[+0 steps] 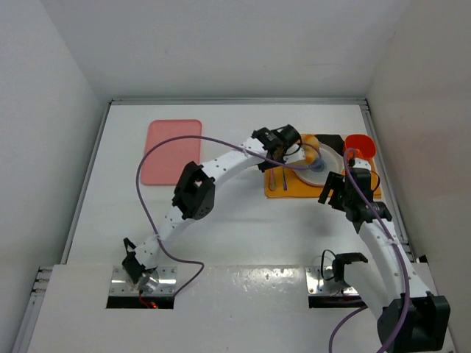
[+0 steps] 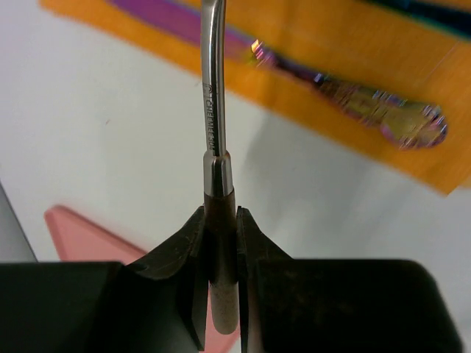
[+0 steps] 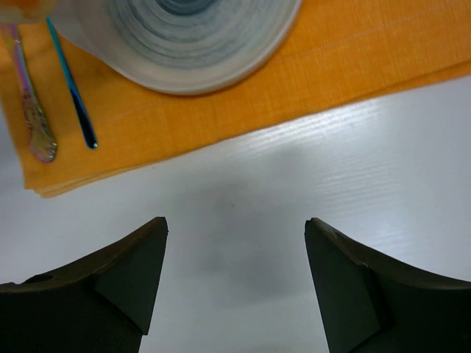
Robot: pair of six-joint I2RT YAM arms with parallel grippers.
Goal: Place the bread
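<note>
Bread (image 1: pixel 310 140) lies at the far end of this scene, so the risks read outward from the near edge. Closest in, the right gripper (image 3: pixel 235 228) hovers with its jaws spread wide and nothing between them, low over bare table just short of the orange placemat (image 3: pixel 294 95). It is close to the plate (image 3: pixel 199 66), and any forward drift could nudge the rim or crowd the other arm.

On the mat beside the plate lie an iridescent spoon (image 2: pixel 383 110) and a thin blue stick (image 3: pixel 73 95). A low sweep could drag either one.

Farther on, the left gripper (image 2: pixel 221 220) is clamped on the handle of a steel tool (image 2: pixel 213 110). Only a short length sits between the pads, so I judge the tool could twist or slide under a sideways load. Its working end is out of the wrist view.

The bread shows from above, as a small golden lump at the plate's far-left rim, right by that gripper. Whether the tool carries it or it rests on the plate, I cannot tell. A round bun can roll, and the orange cup (image 1: pixel 360 145) just to the right could be tipped.
</note>
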